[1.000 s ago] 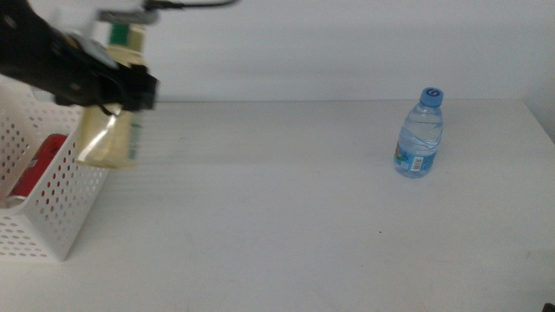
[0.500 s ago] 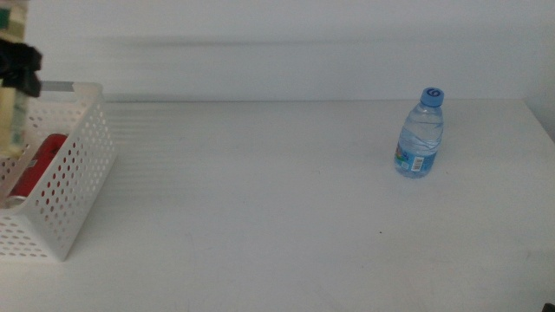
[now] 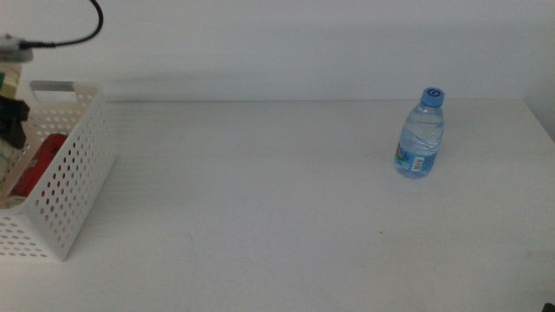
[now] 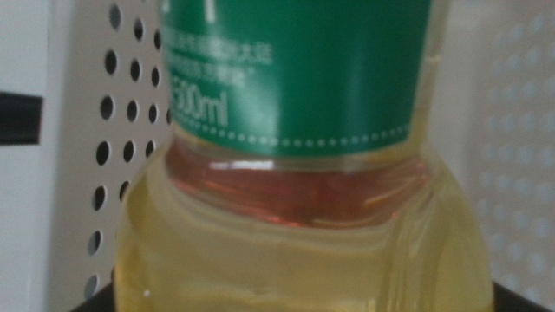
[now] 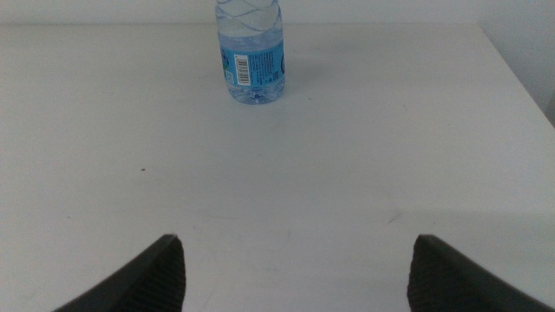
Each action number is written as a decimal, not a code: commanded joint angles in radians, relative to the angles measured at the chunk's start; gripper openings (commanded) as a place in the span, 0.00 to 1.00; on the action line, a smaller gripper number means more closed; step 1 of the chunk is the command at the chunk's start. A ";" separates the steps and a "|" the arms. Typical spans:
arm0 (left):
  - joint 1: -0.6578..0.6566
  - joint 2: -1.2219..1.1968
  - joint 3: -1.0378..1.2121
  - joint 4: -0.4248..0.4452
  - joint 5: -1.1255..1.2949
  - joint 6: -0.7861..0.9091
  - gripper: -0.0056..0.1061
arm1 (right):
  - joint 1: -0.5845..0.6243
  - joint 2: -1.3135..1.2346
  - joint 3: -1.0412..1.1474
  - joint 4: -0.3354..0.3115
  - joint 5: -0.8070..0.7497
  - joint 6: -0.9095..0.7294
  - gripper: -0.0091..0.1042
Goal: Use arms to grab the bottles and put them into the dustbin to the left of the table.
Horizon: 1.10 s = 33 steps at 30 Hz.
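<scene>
Left hand [image 3: 10,121] grips yellow-liquid bottle [image 4: 303,217] inside white basket [image 3: 69,191].

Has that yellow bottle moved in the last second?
Yes. The left pincer carried the yellow bottle leftward, from over the dustbin's right wall to over its inside, where the red can lies.

Bright, even light; blurred left wrist close-up

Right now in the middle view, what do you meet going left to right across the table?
Left tool holding the yellow-liquid bottle over the dustbin → red can inside it → dustbin side wall → water bottle.
</scene>
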State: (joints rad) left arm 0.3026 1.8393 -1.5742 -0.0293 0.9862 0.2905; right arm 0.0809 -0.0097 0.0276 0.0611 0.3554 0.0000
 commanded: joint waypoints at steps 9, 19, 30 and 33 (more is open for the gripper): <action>0.000 0.016 -0.046 0.084 -0.051 -0.002 0.02 | -0.004 -0.027 -0.007 -0.004 -0.067 -0.009 0.67; 0.000 0.039 -0.041 0.080 -0.096 -0.002 0.49 | -0.004 -0.027 -0.007 -0.004 -0.067 -0.009 0.67; -0.011 0.000 -0.043 0.062 -0.078 -0.024 0.86 | -0.004 -0.027 -0.007 -0.004 -0.067 -0.009 0.67; -0.013 -0.041 -0.043 0.039 -0.051 -0.050 0.86 | -0.004 -0.027 -0.007 -0.004 -0.067 -0.009 0.67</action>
State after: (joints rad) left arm 0.2941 1.8820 -1.5836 0.0321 0.9411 0.2664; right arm 0.0809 -0.0097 0.0276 0.0611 0.3554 0.0000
